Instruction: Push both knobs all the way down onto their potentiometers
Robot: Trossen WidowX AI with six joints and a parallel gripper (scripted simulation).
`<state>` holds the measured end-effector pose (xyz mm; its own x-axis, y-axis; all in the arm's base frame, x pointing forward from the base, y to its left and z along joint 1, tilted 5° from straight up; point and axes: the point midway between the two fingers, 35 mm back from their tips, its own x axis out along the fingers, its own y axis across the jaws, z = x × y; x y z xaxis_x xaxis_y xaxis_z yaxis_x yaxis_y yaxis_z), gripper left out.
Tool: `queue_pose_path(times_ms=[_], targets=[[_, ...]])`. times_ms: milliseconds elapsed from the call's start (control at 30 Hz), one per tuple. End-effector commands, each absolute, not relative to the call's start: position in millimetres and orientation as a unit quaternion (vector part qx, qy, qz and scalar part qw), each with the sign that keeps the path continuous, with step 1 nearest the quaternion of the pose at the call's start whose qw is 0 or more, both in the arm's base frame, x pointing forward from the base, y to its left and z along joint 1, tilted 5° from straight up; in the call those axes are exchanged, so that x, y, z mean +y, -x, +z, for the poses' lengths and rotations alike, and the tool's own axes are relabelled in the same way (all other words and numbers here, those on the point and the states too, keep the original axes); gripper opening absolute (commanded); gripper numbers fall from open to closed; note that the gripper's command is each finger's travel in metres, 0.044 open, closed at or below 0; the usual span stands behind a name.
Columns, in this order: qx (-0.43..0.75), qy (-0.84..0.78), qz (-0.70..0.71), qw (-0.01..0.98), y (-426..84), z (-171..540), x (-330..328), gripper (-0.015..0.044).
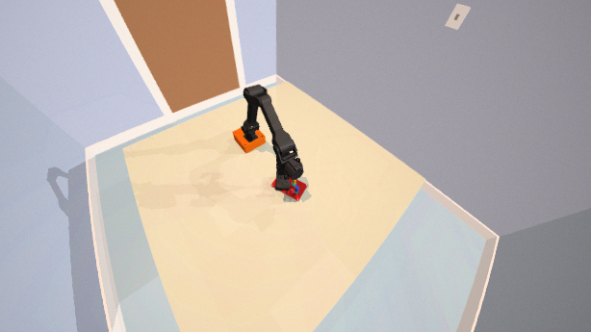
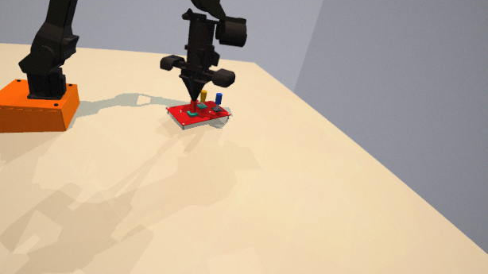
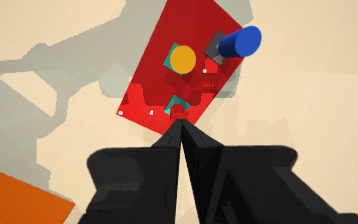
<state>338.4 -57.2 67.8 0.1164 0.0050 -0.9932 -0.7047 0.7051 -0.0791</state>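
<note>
The red circuit board [image 1: 302,193] [image 2: 180,118] [image 3: 150,65] stands on short legs. My gripper [image 2: 194,99] [image 3: 181,121] is shut and empty. Its tips are at the top of the red knob [image 2: 193,107] [image 3: 178,111], seeming to touch it. That knob stands upright on a teal potentiometer [image 2: 192,114] [image 3: 171,106], with no clear gap. The yellow knob [image 2: 203,96] [image 3: 183,59] is above another teal potentiometer [image 2: 203,106] [image 3: 169,61]. The blue knob [image 2: 218,98] [image 3: 248,41] stands high over a dark potentiometer [image 2: 217,109] [image 3: 212,47], with shaft showing below it. In the top view the arm hides the fingertips.
The orange arm base [image 1: 248,140] [image 2: 32,116] [image 3: 30,202] stands on the pale table [image 1: 231,242] [image 2: 278,207] to the left of the board in the exterior view. The yellow and blue knobs stand close beside the fingers, beyond the red knob in the wrist view.
</note>
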Motion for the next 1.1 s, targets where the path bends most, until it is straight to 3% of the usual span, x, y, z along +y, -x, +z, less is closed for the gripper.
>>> queue_pose_path(times_ms=[0,500,767,1033,1067], targets=[[0.614,0.284,0.260,0.689,-339,70,-57,0.0000],[0.614,0.284,0.260,0.689,-337,87,-57,0.0000],[0.621,0.281,0.262,0.683,-335,80,-57,0.0210],[0.630,0.225,0.202,0.715,-345,96,-41,0.0000],[0.634,0.213,0.191,0.719,-346,97,-40,0.0000]])
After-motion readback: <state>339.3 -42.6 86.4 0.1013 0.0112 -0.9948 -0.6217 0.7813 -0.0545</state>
